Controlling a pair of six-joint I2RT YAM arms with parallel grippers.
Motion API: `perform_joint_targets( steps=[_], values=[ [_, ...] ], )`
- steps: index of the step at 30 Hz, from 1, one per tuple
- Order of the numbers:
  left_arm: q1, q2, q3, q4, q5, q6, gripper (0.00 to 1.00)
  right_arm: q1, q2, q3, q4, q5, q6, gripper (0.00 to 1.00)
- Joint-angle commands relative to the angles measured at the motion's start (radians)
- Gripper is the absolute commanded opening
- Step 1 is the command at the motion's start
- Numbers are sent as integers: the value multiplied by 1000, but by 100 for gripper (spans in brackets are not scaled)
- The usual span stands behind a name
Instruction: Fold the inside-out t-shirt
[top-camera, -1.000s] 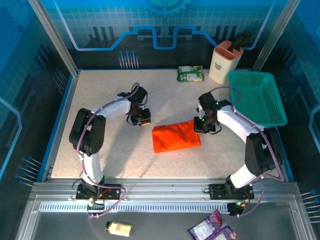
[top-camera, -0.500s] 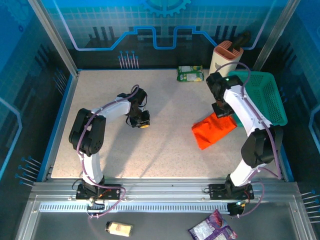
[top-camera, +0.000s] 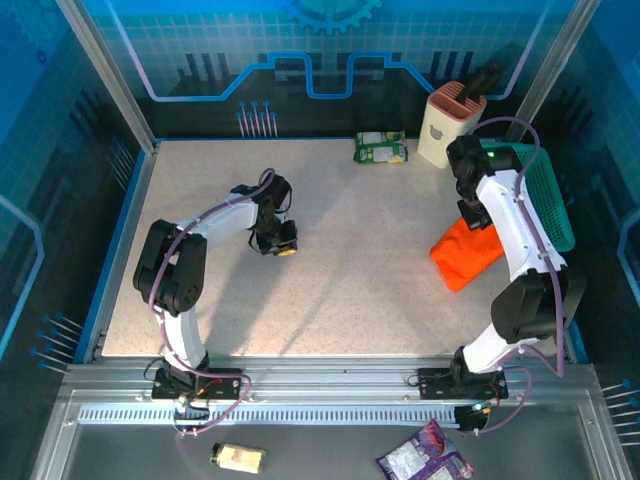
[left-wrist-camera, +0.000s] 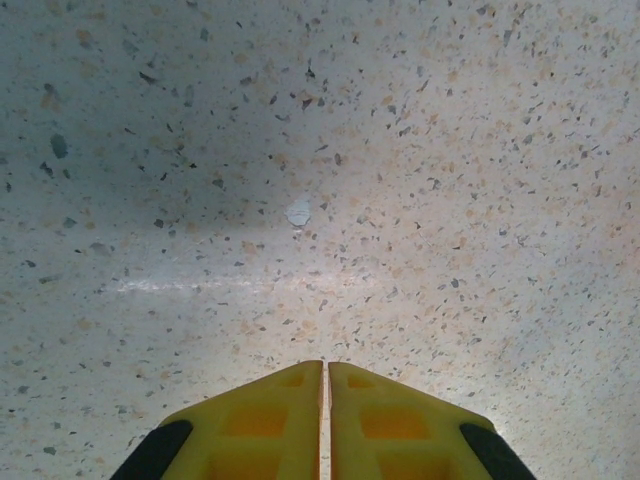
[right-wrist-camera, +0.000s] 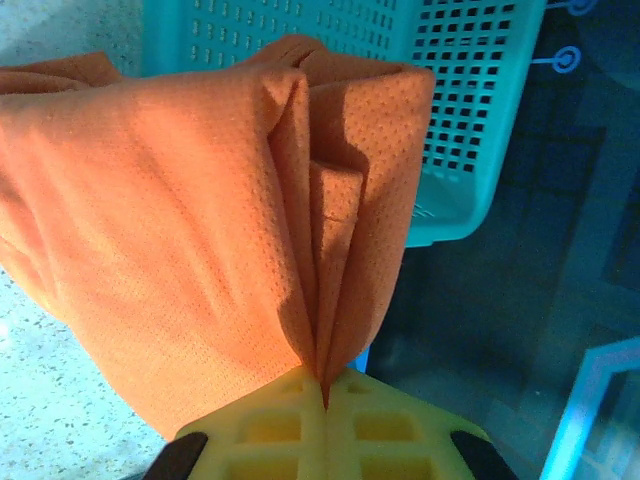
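Note:
The folded orange t-shirt (top-camera: 466, 252) hangs in the air at the right side of the table, next to the teal basket (top-camera: 548, 196). My right gripper (top-camera: 478, 218) is shut on its upper edge. In the right wrist view the bunched cloth (right-wrist-camera: 200, 190) is pinched between the yellow fingers (right-wrist-camera: 400, 435), with the basket (right-wrist-camera: 470, 110) just behind it. My left gripper (top-camera: 281, 245) hovers over bare table left of centre. Its yellow jaws (left-wrist-camera: 326, 375) are shut with nothing between them.
A white knife block (top-camera: 448, 124) stands at the back right beside the basket. A green packet (top-camera: 381, 148) lies at the back centre. The table's right edge (top-camera: 560, 300) runs just past the hanging shirt. A blue rail (top-camera: 112, 250) borders the left side.
My right gripper has lifted the shirt off the table's middle and carried it right and back, up beside the basket. The left arm has barely moved.

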Motion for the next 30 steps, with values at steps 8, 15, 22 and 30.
perform_joint_targets(
  steps=[8,15,22,30],
  values=[
    [16,-27,-18,-21,0,-17,11,62,-47,-15,-66,-76,81,0],
    [17,-33,-42,-11,2,-20,11,276,-22,-89,-170,-221,298,0],
    [26,-37,-74,6,8,-17,11,528,73,-93,-192,-400,569,0],
    [44,-62,-132,35,11,-12,11,662,165,-183,86,-630,685,0]
  ],
)
